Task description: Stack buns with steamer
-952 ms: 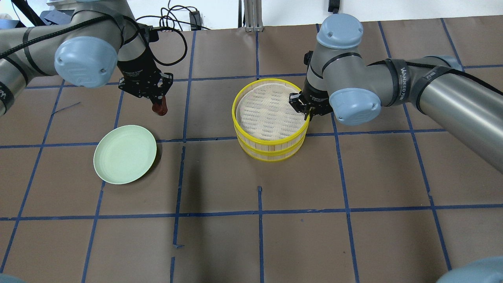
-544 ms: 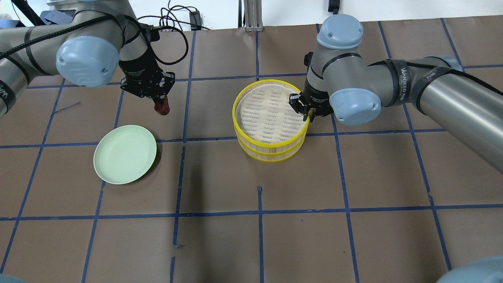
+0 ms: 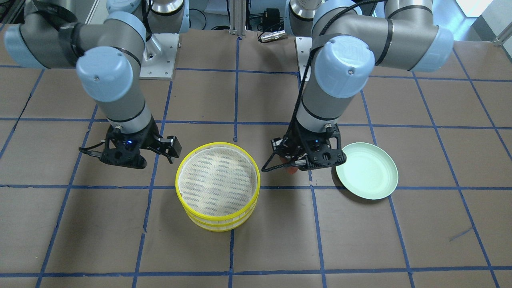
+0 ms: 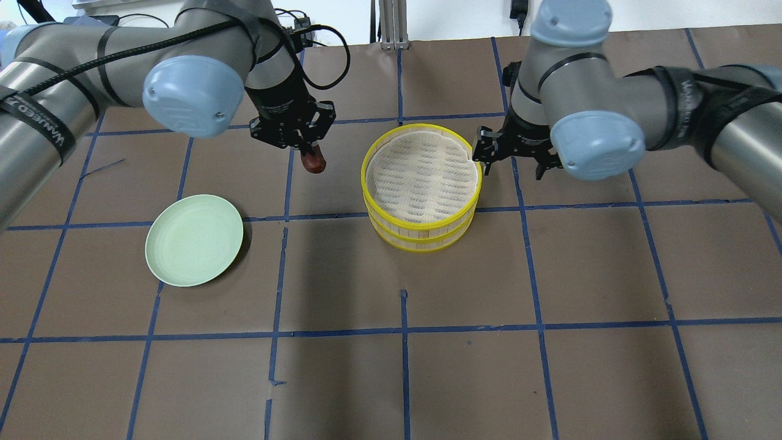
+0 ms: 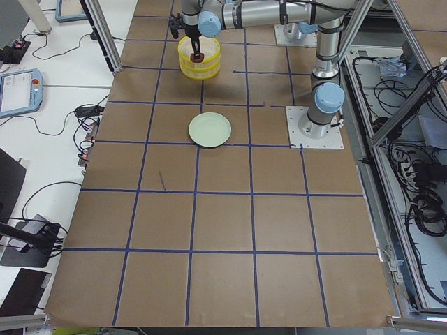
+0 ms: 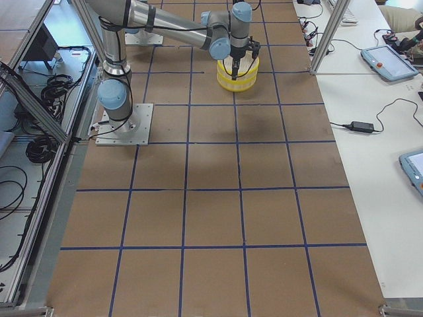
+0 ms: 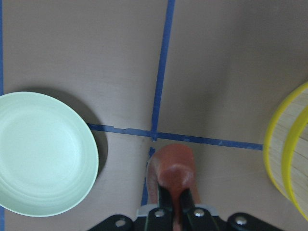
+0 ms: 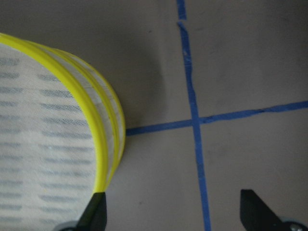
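Note:
The reddish-brown oval bun (image 4: 314,162) hangs in my left gripper (image 4: 310,156), which is shut on it above the table, left of the steamer. It shows close up in the left wrist view (image 7: 174,164) and partly in the front view (image 3: 293,169). The steamer (image 4: 421,239) is two stacked bamboo tiers with yellow rims and a mesh top with nothing on it. My right gripper (image 4: 512,160) is open and empty, just right of the steamer's rim (image 8: 113,130). The white bun is hidden.
The pale green plate (image 4: 194,239) lies bare on the brown table at the left, also in the left wrist view (image 7: 38,154) and the front view (image 3: 367,171). Blue tape lines grid the table. Cables lie at the far edge behind the left arm.
My left arm has carried the reddish-brown bun to the right, towards the steamer. My right gripper has come off the steamer's rim, opened wide and shifted slightly right.

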{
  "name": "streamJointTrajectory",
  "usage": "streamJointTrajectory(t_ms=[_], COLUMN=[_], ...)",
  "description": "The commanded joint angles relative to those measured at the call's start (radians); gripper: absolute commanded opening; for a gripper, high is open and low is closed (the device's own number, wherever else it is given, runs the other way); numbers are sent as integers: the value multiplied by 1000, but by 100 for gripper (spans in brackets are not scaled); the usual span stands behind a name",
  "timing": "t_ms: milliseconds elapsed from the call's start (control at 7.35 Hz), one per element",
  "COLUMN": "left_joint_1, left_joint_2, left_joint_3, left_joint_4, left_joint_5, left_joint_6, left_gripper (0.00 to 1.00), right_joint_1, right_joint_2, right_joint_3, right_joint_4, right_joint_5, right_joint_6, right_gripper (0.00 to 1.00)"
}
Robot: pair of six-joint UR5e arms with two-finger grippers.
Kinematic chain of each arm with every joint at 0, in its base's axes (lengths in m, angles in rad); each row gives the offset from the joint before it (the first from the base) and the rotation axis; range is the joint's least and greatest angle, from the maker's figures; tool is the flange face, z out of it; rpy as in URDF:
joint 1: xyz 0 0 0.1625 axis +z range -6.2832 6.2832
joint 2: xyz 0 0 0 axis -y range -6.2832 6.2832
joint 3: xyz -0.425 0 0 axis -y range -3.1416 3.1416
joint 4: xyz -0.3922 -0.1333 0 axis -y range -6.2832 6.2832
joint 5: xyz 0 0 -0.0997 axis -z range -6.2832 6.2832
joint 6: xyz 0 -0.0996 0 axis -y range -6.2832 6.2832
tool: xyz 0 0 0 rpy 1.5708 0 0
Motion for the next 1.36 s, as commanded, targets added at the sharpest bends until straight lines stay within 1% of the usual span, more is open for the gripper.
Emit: streamJointTrajectory(t_ms=[0,136,272,408,544,680,816,952,1088,1224], left_joint_1=[-68,-101,-126,-157,-193,-198,-198,-200,-198,-198], left_joint_2=[-26,-54,-80,-100,-117,-134,-143,-148,-148,-145], left_joint_3=[18,15,1,-1,-2,-1,1,-1,2,12], left_joint_4=[24,38,82,99,119,142,189,191,191,190], left_joint_5=[-118,-111,-110,-105,-72,-50,-27,-4,-4,-5], left_joint_6=[-136,-141,-147,-155,-155,-155,-152,-149,-144,-138], left_gripper=[2,3,3,4,7,20,33,66,74,79], right_joint_1=[-91,-82,-74,-60,-42,-18,-10,-8,-4,-4], right_joint_2=[-117,-137,-141,-121,-111,-105,-95,-93,-95,-96], right_joint_3=[-77,-160,-238,-280,-285,-279,-279,-273,-264,-262], right_joint_4=[237,345,428,445,438,415,359,358,358,358], right_joint_5=[-5,-2,1,6,18,17,15,13,1,1], right_joint_6=[-125,-129,-129,-123,-120,-117,-115,-115,-115,-115], right_gripper=[100,100,100,100,100,100,100,100,100,100])
